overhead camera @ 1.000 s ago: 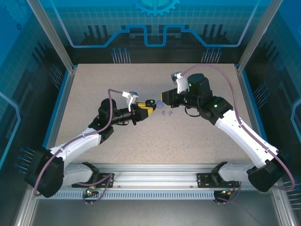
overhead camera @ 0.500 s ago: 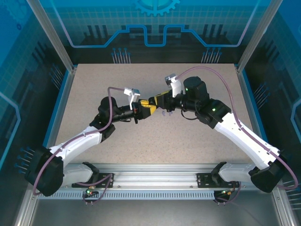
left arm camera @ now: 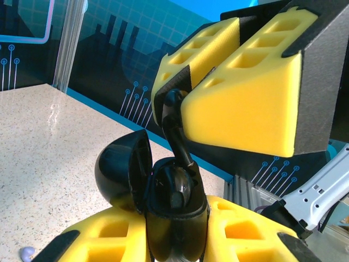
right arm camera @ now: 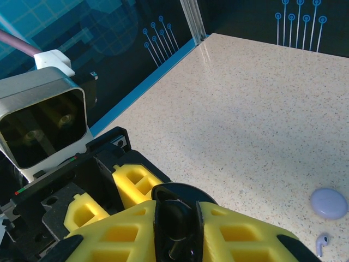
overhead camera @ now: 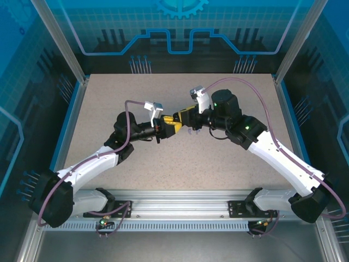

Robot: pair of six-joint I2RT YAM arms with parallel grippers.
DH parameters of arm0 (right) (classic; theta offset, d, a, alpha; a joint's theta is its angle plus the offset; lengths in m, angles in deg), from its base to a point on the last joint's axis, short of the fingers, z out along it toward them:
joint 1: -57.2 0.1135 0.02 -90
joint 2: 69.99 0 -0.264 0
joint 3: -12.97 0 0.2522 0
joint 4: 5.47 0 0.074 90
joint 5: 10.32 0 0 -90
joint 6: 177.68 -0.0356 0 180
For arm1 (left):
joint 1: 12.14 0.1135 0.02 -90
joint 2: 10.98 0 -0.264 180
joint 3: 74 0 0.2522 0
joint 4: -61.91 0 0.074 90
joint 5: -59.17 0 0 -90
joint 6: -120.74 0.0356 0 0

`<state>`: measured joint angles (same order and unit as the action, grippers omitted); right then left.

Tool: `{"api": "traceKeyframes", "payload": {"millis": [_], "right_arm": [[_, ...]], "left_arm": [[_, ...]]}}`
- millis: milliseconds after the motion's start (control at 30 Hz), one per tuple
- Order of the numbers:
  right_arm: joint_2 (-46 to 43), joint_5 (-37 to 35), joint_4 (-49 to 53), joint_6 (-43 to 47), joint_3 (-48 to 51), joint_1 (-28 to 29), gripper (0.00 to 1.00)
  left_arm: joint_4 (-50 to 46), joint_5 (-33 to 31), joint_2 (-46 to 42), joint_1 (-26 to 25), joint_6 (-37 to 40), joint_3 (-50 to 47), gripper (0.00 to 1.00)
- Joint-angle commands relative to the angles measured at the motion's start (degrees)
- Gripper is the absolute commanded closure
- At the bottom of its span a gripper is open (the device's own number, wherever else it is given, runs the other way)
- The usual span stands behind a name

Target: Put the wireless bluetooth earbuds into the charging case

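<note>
My left gripper (left arm camera: 175, 221) is shut on the black charging case (left arm camera: 177, 234), which stands between its yellow fingers with the lid (left arm camera: 121, 169) swung open to the left. Above it, my right gripper (left arm camera: 182, 90) is shut on a black earbud (left arm camera: 177, 131), whose lower end reaches down into the case's open cavity. In the right wrist view the same earbud (right arm camera: 178, 215) sits pinched between the right gripper's (right arm camera: 177, 226) yellow pads, with the case's rim (right arm camera: 188, 190) just beyond. From above, the left gripper (overhead camera: 169, 125) and the right gripper (overhead camera: 183, 116) meet tip to tip over mid-table.
A closed pale lilac round case (right arm camera: 329, 203) lies on the speckled table, with a lilac earbud (right arm camera: 322, 244) beside it, both just under the right arm's wrist. The table's blue edge (right arm camera: 142, 87) and the enclosure wall run behind the left gripper.
Over the last second my right gripper swung left with the black earbud and met the left gripper over the open case. The left arm has barely moved.
</note>
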<state>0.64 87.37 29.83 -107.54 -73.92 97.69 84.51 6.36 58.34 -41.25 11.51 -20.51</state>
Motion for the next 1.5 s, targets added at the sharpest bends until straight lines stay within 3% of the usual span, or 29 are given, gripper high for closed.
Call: {"api": "traceKeyframes", "payload": {"millis": [0, 1467], "right_arm": [[0.2, -0.81, -1.06, 0.96, -1.76, 0.91, 0.77], [0.97, 1.15, 1.84, 2.64, -2.9, 1.78, 0.76]], "left_arm": [[1.36, 1.22, -1.03, -0.52, 0.02, 2.07, 0.88], [-0.51, -2.81, 0.2, -0.57, -0.82, 4.27, 0.88]]}}
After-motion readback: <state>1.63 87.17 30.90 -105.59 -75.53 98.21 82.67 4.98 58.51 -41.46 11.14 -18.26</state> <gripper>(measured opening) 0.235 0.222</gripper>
